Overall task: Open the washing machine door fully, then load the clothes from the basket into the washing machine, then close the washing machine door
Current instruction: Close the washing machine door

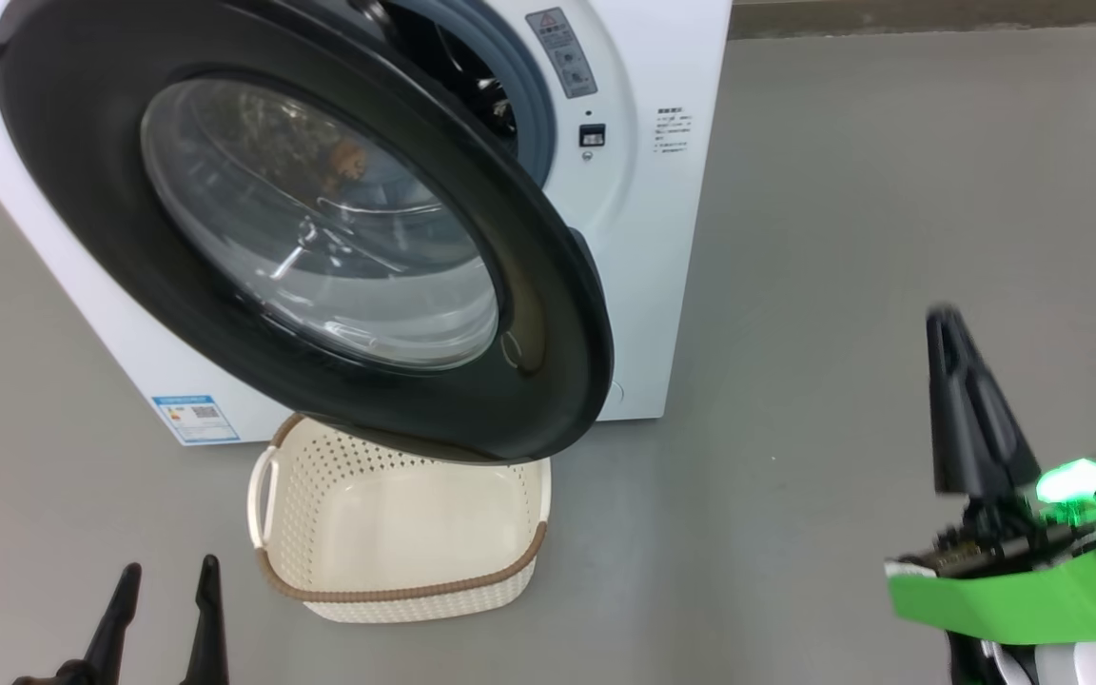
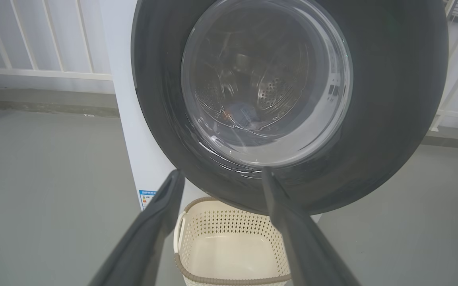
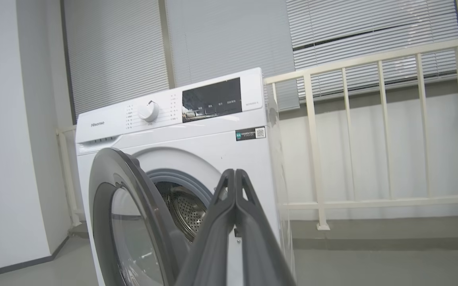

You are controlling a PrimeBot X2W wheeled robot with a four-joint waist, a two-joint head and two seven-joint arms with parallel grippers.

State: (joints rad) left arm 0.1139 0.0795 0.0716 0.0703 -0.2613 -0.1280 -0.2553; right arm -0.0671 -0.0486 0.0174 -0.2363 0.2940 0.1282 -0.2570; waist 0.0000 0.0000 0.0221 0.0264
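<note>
- washing machine door (image 1: 310,228) stands partway open, off the washing machine (image 1: 648,238)
- basket (image 1: 396,596) on floor (image 1: 843,285), just in front of machine, under door's lower rim
- clothes (image 2: 240,113) probably inside machine; blurry patch seen through door
- left end effector (image 1: 171,565): 2 fingers apart, holding nothing, near basket
- right end effector (image 1: 944,323): fingers pressed together, gripping nothing, well right of door

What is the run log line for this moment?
door partly open | basket empty | left pincer open | right pincer shut, holding nothing
</note>
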